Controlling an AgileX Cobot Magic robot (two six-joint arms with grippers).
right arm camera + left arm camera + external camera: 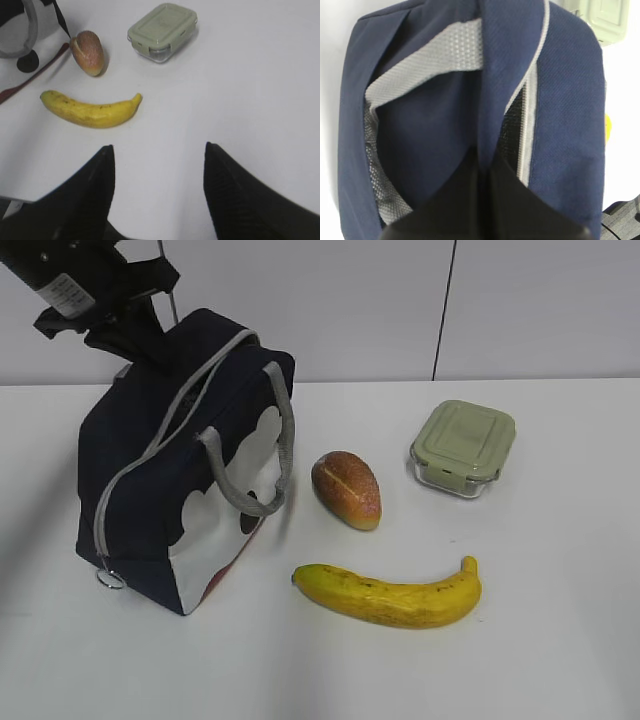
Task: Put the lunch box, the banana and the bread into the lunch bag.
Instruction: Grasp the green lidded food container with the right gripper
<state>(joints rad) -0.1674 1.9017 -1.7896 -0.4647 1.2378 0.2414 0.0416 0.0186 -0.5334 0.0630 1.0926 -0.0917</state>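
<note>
Left end effector (482, 172) pinching, apparently, a fold of the bag (150, 470) top, likely steadying it. Right end effector (157, 155) open, empty above the surface (250, 100). Banana (390, 595), bread (347, 489) and box (463, 447) lying beside the bag, unpacked.

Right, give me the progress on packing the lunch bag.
Nothing is packed. The lunch box, bread and banana all lie on the table. The left pincer is shut on the lunch bag fabric; the right pincer hangs open, empty.
</note>
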